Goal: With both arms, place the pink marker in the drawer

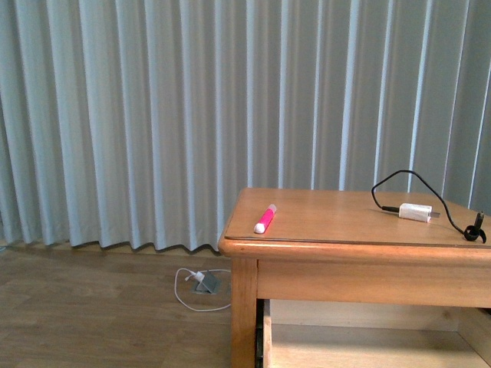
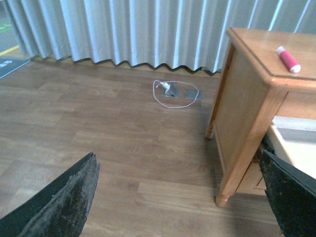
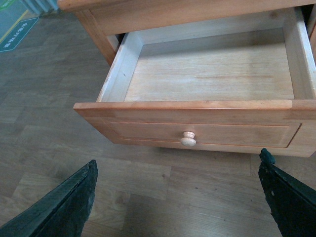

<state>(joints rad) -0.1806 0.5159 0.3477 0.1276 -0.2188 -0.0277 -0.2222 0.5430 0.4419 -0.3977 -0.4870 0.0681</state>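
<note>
Black flat two-finger left gripper [image 2: 177,155] spread wide, gripping nothing. Only its two fingers [image 2: 64,202] in shot, one at each side of the left wrist view, tapering to narrow tips, surface rough and grainy. Black flat two-finger right gripper [image 3: 177,157] likewise spread wide, gripping nothing. Fingers [image 3: 64,207] here dark with a faint greenish sheen, smoother, one at each side of the right wrist view. Both grippers angled downward.

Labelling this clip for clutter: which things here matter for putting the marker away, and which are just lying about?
Job: pink marker; open drawer.
Lying about: charger plug with black cable on the table; white cable on the floor.
</note>
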